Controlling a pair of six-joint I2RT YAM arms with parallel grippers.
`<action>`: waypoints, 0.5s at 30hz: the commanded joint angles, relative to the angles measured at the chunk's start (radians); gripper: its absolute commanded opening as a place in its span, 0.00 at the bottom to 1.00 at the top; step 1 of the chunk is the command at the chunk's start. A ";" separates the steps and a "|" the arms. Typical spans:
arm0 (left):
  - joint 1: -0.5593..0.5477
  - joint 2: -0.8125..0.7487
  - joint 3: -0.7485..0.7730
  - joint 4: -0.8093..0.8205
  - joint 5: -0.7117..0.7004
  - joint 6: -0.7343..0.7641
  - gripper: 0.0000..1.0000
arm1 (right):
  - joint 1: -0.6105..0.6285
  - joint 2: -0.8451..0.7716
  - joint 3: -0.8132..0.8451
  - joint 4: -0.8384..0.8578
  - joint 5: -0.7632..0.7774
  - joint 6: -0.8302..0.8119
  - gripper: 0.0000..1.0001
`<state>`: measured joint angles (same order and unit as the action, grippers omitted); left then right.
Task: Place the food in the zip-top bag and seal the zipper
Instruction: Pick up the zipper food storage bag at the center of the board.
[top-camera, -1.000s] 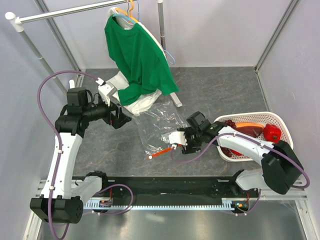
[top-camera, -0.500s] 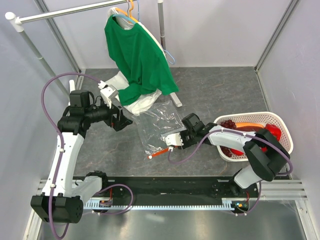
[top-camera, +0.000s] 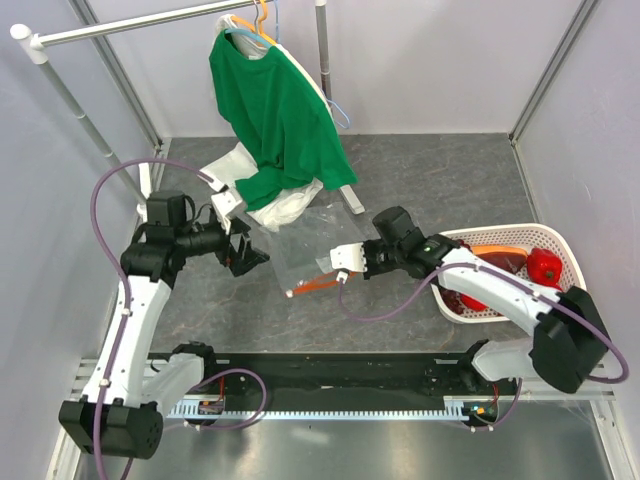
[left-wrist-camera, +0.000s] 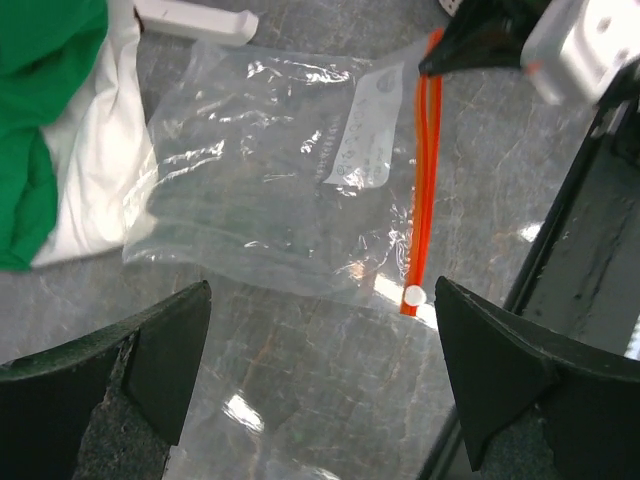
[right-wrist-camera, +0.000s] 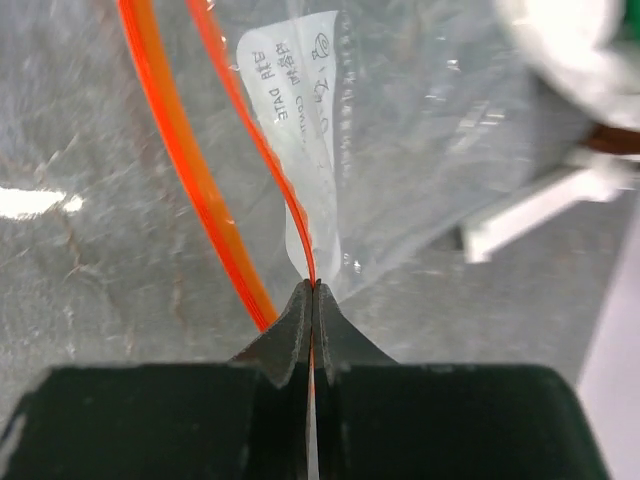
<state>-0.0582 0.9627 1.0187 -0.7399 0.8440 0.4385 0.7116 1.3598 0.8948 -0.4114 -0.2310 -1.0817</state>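
Observation:
The clear zip-top bag (top-camera: 300, 248) lies partly on the grey table, its zipper edge held up, white label (left-wrist-camera: 368, 130) up. My right gripper (top-camera: 326, 266) is shut on one lip of the orange-red zipper (right-wrist-camera: 250, 130), pinching it at the jaw tips (right-wrist-camera: 312, 290). The other lip (right-wrist-camera: 190, 180) curves away beside it. The white slider (left-wrist-camera: 413, 295) sits at the strip's near end. My left gripper (left-wrist-camera: 322, 290) hangs open just left of the bag, nothing between its fingers. The food stays in the white basket (top-camera: 565, 245): a red pepper (top-camera: 545, 266) and red fruit (top-camera: 470, 298) show.
A green shirt (top-camera: 275, 110) hangs from a rail above a white cloth bundle (top-camera: 285, 208) touching the bag's far edge. A white bar (left-wrist-camera: 195, 18) lies beyond the bag. The black base rail (top-camera: 340, 370) runs along the near edge.
My right gripper closed from open onto the zipper lip and drew it up and back, shifting the bag's near edge. The left arm swung slightly nearer the bag, still open.

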 joint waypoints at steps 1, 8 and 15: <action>-0.101 -0.103 -0.080 0.111 -0.026 0.140 0.98 | 0.003 -0.085 0.076 -0.024 -0.042 0.103 0.00; -0.339 -0.180 -0.169 0.353 -0.293 0.155 0.96 | 0.003 -0.140 0.141 -0.023 -0.076 0.246 0.00; -0.403 -0.116 -0.094 0.390 -0.296 0.126 0.89 | 0.005 -0.180 0.113 0.025 -0.082 0.206 0.00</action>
<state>-0.4385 0.8165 0.8631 -0.4377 0.5850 0.5476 0.7116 1.2243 0.9989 -0.4263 -0.2802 -0.8757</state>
